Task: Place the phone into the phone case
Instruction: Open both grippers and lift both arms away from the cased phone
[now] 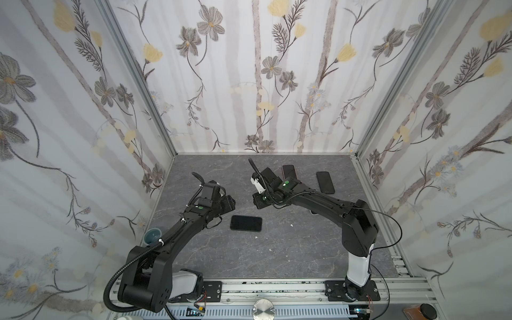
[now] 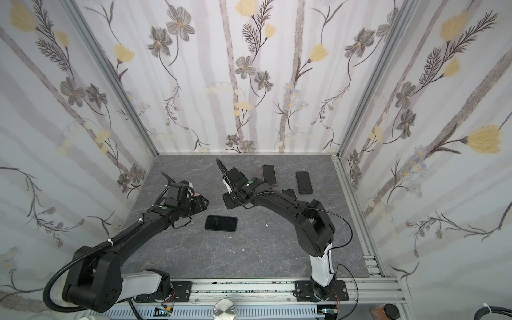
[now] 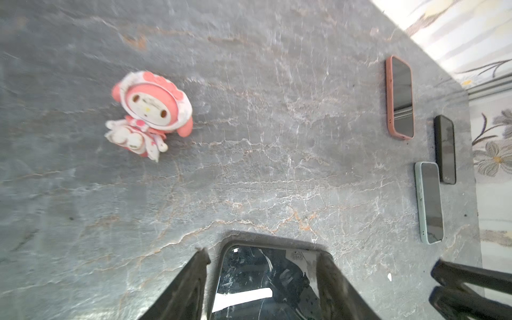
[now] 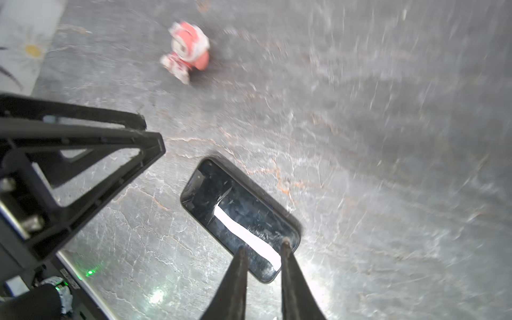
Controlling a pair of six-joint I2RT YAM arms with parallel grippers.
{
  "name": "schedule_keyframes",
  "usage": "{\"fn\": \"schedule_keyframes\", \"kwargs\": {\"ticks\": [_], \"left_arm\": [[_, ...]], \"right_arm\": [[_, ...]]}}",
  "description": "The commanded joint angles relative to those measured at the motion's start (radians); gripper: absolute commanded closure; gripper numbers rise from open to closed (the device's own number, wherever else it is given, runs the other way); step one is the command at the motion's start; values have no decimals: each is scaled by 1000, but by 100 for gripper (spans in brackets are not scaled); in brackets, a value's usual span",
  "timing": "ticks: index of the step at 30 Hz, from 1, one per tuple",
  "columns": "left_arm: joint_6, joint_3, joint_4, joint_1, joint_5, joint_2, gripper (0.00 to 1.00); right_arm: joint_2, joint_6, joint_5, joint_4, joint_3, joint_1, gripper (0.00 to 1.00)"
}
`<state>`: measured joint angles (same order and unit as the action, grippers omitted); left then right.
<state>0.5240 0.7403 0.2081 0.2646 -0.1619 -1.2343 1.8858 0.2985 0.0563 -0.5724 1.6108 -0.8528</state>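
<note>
Black phone (image 1: 246, 223) flat, screen up, on grey stone-look table (image 1: 277, 257), between the two arms. Spread wide and empty, left gripper (image 3: 263, 252) hovering near one short end. Parted narrowly, also empty, right gripper (image 4: 263, 245) near the opposite end. Pink doll (image 3: 149, 113) lying well apart.

Black phone (image 1: 246, 223) flat, screen up, table (image 1: 277, 257) centre.

A pink-and-white rabbit figurine (image 3: 148, 113) rests on the grey marbled tabletop (image 3: 277, 155) (blurred in the right wrist view), flower-papered walls (image 1: 249, 69) behind, a teal cup (image 1: 152, 235) at the left wall.
</note>
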Motion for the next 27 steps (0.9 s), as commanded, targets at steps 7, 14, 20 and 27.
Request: {"fn": "schedule_keyframes", "kwargs": {"ticks": [7, 14, 20, 27], "left_arm": [[-1, -28, 82, -9, 114, 175, 19], [-11, -86, 86, -9, 126, 303, 14], [-39, -138, 49, -10, 124, 403, 10], [-138, -195, -7, -8, 32, 456, 3]], "right_arm": [[-157, -579, 101, 316, -191, -20, 32], [-94, -785, 215, 287, -256, -26, 9], [-23, -831, 199, 293, -284, -38, 0], [69, -844, 161, 286, -248, -57, 0]]}}
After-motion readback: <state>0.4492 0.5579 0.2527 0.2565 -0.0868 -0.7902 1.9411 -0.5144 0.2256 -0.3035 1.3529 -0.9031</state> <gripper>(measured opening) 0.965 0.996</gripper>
